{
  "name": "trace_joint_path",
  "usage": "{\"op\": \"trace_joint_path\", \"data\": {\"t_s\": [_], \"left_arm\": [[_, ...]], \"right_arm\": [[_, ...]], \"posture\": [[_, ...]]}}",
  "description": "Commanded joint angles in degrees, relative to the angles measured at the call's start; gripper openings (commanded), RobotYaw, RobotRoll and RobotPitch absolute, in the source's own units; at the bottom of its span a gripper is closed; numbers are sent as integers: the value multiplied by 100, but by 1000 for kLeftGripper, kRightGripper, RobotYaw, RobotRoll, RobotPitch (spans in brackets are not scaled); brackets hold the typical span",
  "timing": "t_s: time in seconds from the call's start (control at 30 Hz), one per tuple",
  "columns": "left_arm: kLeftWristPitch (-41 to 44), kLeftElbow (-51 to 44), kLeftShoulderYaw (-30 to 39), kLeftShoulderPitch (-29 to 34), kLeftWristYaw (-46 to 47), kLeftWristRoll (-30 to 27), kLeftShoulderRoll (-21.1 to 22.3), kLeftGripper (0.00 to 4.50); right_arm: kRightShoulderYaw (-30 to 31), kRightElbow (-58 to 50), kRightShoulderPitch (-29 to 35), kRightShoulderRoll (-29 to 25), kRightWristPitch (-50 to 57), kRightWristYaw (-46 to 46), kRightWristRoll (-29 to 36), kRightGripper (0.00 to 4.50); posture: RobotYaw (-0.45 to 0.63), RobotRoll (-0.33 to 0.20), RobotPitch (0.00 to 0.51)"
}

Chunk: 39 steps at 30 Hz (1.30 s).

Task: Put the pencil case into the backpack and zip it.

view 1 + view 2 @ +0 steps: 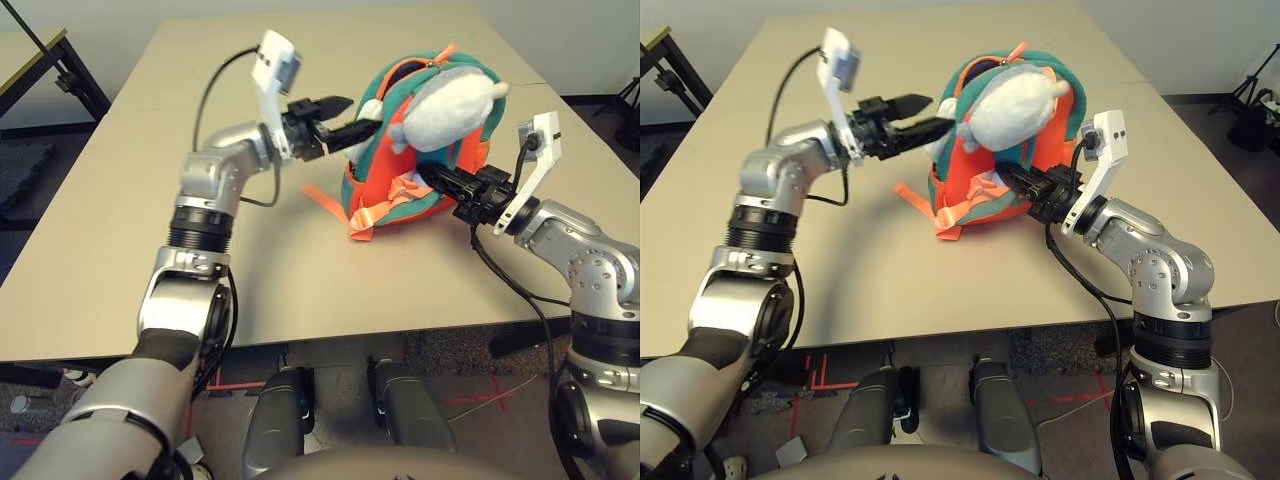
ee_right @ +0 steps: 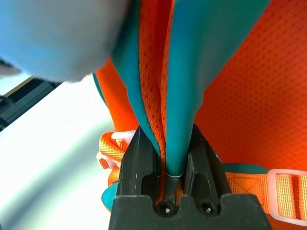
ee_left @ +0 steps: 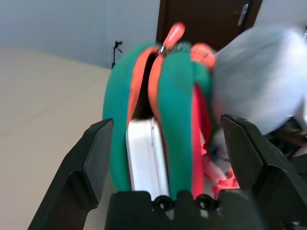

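Observation:
The orange backpack (image 1: 388, 192) with teal trim stands upright mid-table, a grey-white plush charm (image 1: 452, 106) resting against its top. Its zipper gapes, and the white pencil case (image 3: 144, 160) stands on edge inside the opening. My left gripper (image 1: 345, 112) is open at the backpack's left side, and in the left wrist view its fingers (image 3: 93, 158) are spread wide on either side of the teal rim. My right gripper (image 2: 170, 134) is shut on the backpack's teal and orange shoulder strap at the middle of its front.
The beige table (image 1: 130, 220) has free room on the left and in front of the backpack. Orange straps (image 1: 365, 218) trail onto the table at the front. A black stand (image 1: 70, 65) is beyond the table's far left corner.

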Motion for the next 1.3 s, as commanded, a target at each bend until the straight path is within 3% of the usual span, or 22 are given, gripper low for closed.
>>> {"op": "trace_joint_path", "data": {"t_s": [0.03,0.2,0.3,0.63,0.87,1.17,1.3], "left_arm": [[362,-437,116,247,98,-195,219,4500],[587,-755,186,480,242,-300,337,4500],[699,-827,210,562,335,-360,346,3946],[813,-941,105,654,392,-394,352,75],[443,-375,-157,535,364,-125,117,0],[-1164,1931,-659,-208,451,736,-1049,0],[-1389,2270,-763,-233,406,907,-1316,0]], "right_arm": [[74,-67,-62,25,-107,170,53,466],[116,-1,-76,30,-151,195,12,466],[121,31,-84,21,-170,211,-18,466],[107,33,-68,28,-171,210,-75,466],[90,15,-58,34,-173,187,-80,466],[109,69,-144,77,-210,184,-150,466],[113,39,-152,109,-200,162,-164,466]], "posture": [[-184,0,105],[-178,0,100],[-178,0,99],[-185,0,99],[-187,0,98],[-197,0,101],[-209,0,104]]}}
